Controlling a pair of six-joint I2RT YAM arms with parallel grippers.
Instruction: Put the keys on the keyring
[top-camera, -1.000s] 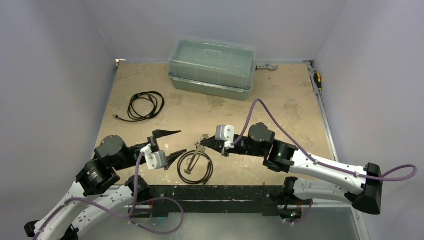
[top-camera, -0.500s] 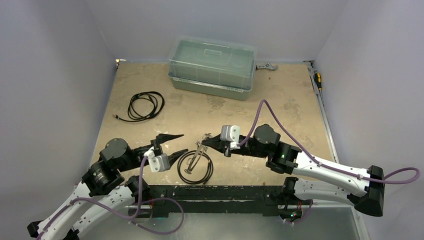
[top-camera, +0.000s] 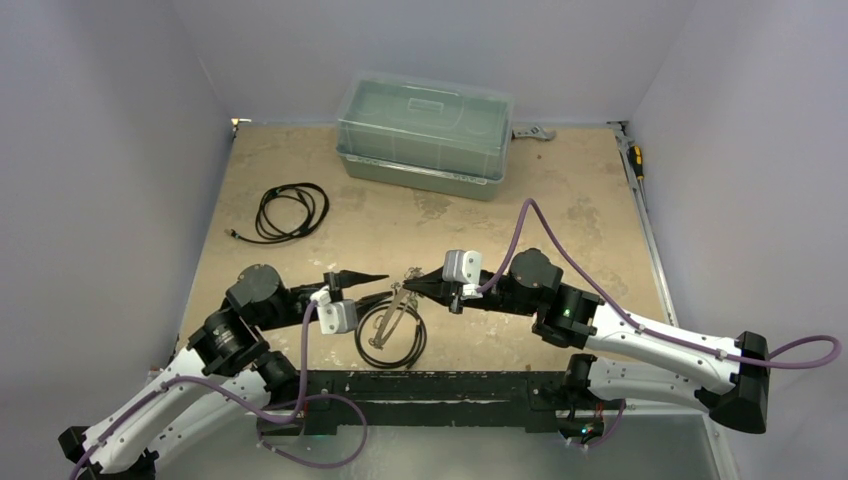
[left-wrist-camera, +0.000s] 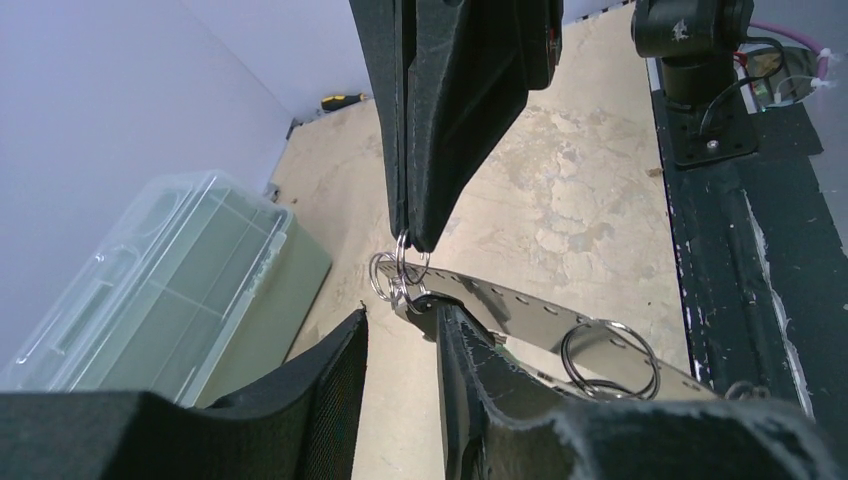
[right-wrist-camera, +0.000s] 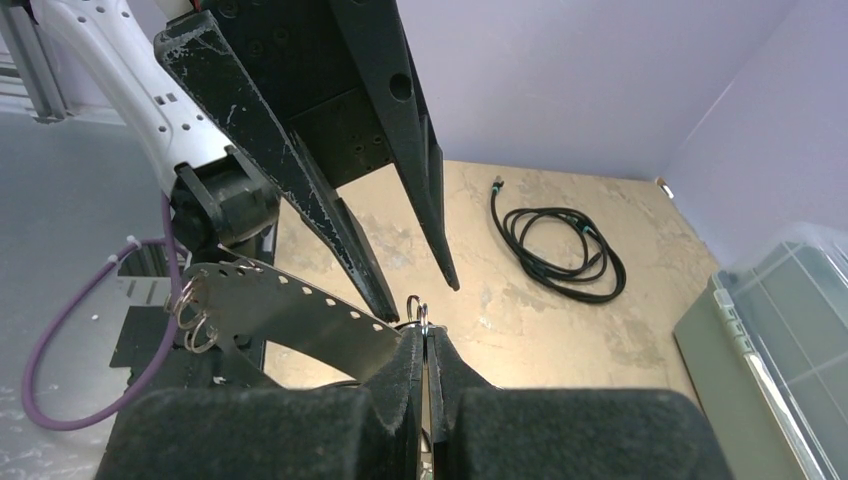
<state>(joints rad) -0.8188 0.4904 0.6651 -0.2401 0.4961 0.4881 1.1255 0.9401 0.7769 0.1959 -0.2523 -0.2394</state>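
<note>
Keyring (top-camera: 365, 330) wire is seen inside a black hoop (top-camera: 424, 336) on the table, just nearward of both sets of jaws. Beyond it, the left gripper (top-camera: 386, 285) is held with jaws apart, straddling small split rings (left-wrist-camera: 398, 272). These are pinched by the right gripper (top-camera: 416, 284), whose jaws are pressed together. A perforated strip (left-wrist-camera: 520, 315) is attached to them.

Black cable (top-camera: 262, 214), mottled tan table (top-camera: 560, 200)
</note>
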